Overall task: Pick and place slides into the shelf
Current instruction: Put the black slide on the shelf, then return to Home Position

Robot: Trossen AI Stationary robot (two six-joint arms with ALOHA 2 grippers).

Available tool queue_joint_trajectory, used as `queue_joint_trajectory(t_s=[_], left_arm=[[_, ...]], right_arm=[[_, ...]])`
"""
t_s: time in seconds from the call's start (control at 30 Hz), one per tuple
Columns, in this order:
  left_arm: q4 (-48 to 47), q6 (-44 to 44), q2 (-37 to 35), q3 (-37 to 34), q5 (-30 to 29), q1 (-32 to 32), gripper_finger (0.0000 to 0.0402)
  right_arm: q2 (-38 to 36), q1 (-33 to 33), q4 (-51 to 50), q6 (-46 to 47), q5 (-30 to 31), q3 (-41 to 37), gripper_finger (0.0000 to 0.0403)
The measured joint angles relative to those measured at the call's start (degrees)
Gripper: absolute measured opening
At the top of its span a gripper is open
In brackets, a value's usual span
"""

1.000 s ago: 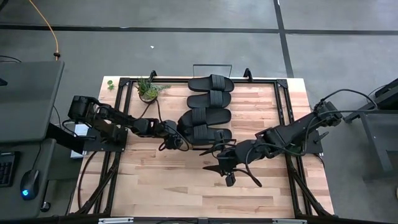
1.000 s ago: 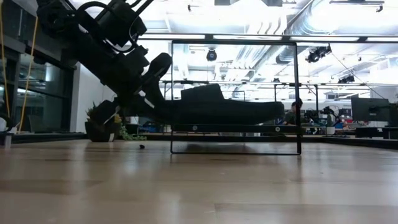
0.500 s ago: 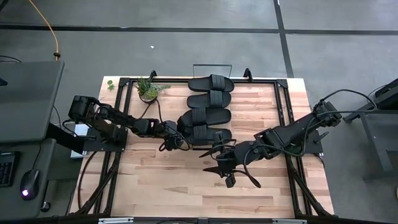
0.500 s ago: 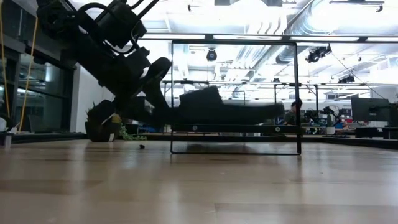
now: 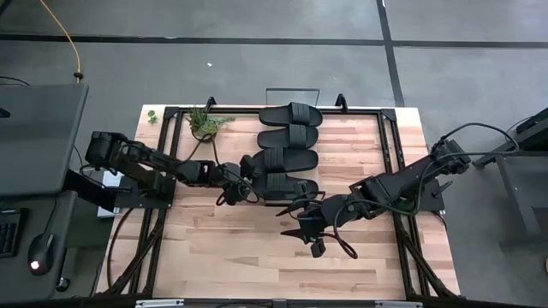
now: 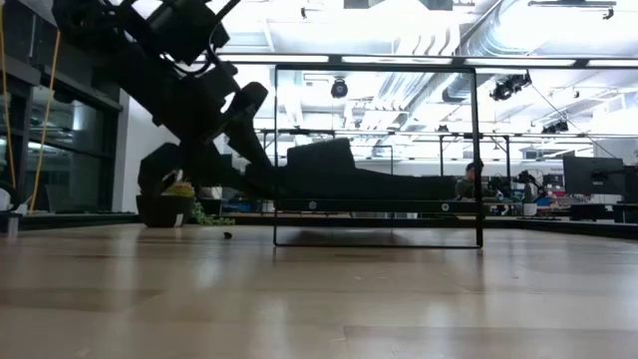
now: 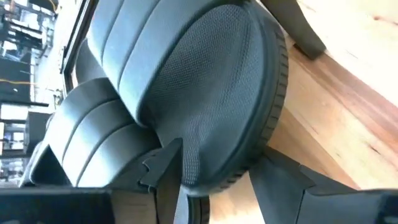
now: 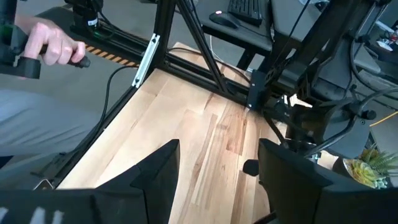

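Left gripper [image 5: 250, 184] open at the nearest slide [image 5: 287, 185] on the wooden table [image 5: 231, 248]; lit workshop behind.

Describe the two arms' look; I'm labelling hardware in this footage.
Both arms are dark, nearly black, built from chunky jointed segments with black cables looping alongside them. The left gripper and right gripper each end in two flat, angular dark fingers. No markings are legible on them.
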Motion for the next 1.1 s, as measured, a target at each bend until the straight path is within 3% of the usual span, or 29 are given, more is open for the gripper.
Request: queue_joint_trajectory(t_s=[0.5, 0.73, 0.93, 1.1], left_arm=[[-13.0, -8.2, -10.7, 0.1, 0.9, -0.2, 0.0166], [-19.2, -13.4, -18.5, 0.1, 0.7, -4.8, 0.0166], [-19.9, -23.1, -26.3, 0.1, 0.4, -10.6, 0.0166], [-19.3, -35.9, -30.2, 0.1, 4.3, -13.9, 0.0166]], right_arm=[[0.0, 0.0, 0.2, -1.5, 0.0, 0.0, 0.0207], [0.0, 0.0, 0.5, -1.4, 0.4, 0.0, 0.0207], [0.0, 0.0, 0.9, -1.8, 2.2, 0.0, 0.0207], [-0.1, 0.0, 1.1, -1.4, 5.1, 0.1, 0.0207]])
